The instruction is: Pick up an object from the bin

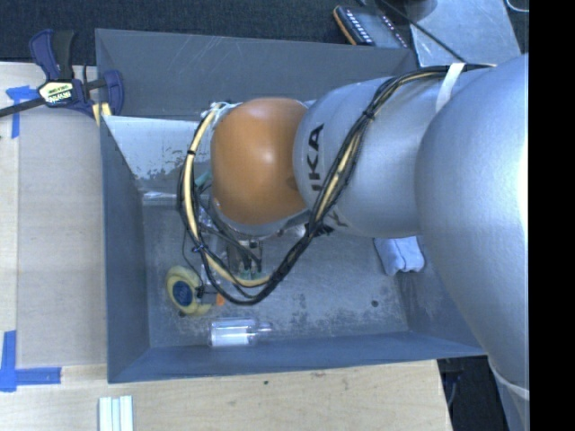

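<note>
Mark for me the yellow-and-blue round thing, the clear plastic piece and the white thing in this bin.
yellow-and-blue round thing (183, 291): camera view, on its blue centre.
clear plastic piece (235, 332): camera view, its middle.
white thing (401, 257): camera view, its middle.

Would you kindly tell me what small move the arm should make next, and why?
Probably ease the claw toward the view's lower left, over the yellow-and-blue disc: it lies just beside the claw, nearer than the clear tube or the white piece.
</note>
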You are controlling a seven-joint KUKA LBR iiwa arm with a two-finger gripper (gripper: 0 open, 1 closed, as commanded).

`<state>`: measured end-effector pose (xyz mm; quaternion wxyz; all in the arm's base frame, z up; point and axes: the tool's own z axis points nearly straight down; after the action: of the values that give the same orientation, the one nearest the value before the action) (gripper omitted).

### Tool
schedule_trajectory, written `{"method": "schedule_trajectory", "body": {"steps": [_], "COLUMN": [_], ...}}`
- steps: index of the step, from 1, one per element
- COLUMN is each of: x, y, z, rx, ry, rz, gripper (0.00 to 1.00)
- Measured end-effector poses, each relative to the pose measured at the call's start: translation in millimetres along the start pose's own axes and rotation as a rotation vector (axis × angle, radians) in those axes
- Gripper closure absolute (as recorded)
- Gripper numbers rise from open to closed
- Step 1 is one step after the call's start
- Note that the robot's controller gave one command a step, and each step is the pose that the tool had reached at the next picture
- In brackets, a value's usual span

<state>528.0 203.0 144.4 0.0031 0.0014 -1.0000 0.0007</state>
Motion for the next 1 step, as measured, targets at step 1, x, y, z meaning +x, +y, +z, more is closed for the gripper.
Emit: {"method": "schedule_trajectory", "body": {"steps": [1], "x": [-2.1], "y": [-0.8], "z": [-4.9], "rx": [-0.002], "ry": [-0.008], "rz": [0.004], "gripper": [0.00]}}
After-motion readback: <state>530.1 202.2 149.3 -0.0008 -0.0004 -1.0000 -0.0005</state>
